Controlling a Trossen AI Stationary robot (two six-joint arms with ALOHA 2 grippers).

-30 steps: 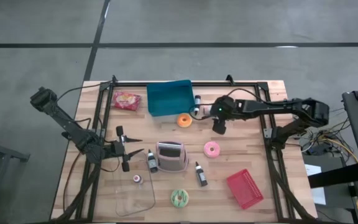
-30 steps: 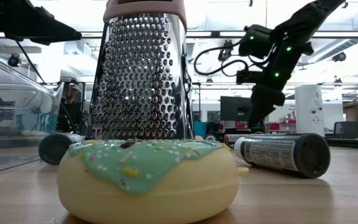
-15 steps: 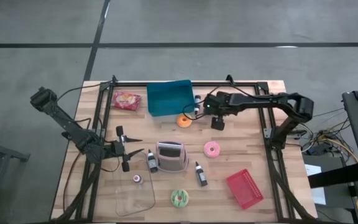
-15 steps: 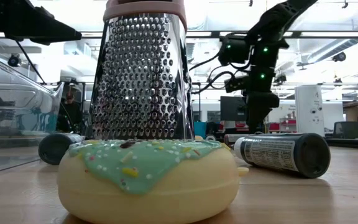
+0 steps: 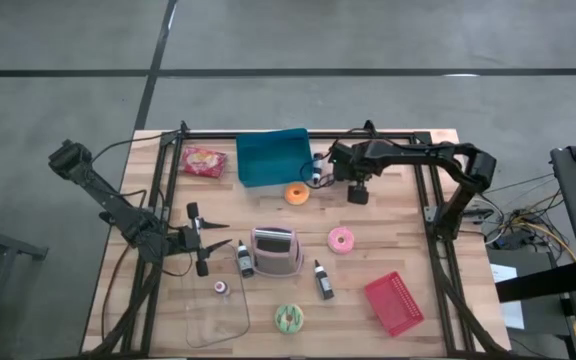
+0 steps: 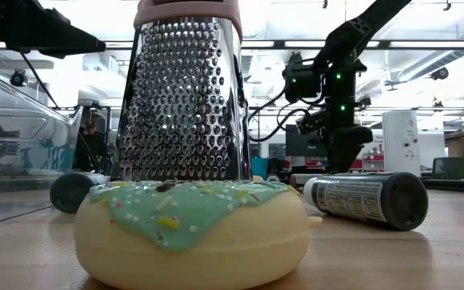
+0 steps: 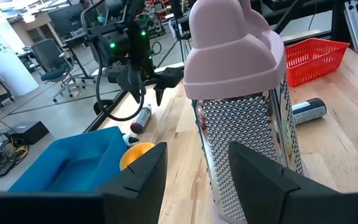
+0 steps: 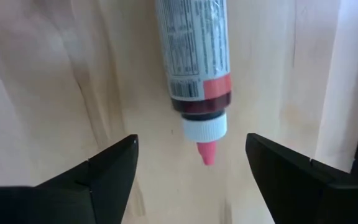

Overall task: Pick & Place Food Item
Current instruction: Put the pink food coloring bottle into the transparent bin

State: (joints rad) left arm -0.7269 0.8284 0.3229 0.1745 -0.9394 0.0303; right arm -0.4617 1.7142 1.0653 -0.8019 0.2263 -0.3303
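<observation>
Overhead, the butcher-block table (image 5: 398,225) stood on a grey concrete floor (image 5: 68,60) crossed by dark seams, with a black metal frame (image 5: 168,160) running along its edges. The right gripper (image 5: 357,194) reached over the far side of the table, its fingers spread wide and holding nothing; its wrist camera looked straight down on a white-capped icing tube (image 8: 193,59) lying on the pale wood between those fingers. Just beside that spot sat the orange donut (image 5: 296,194), touching the front edge of the teal bin (image 5: 273,158). A pink donut (image 5: 341,240) lay nearer the middle, and a green-frosted donut (image 5: 289,318) rested at the near edge, filling the foreground of the table-level camera. The left gripper (image 5: 208,240) waited raised on the left side, fingers parted and empty, pointing at the box grater (image 5: 276,250). A red basket (image 5: 395,302) sat at the near right, a red snack packet (image 5: 203,161) at the far left corner. Beyond the table, the room showed office chairs (image 7: 48,65), monitors and bright ceiling lights.
</observation>
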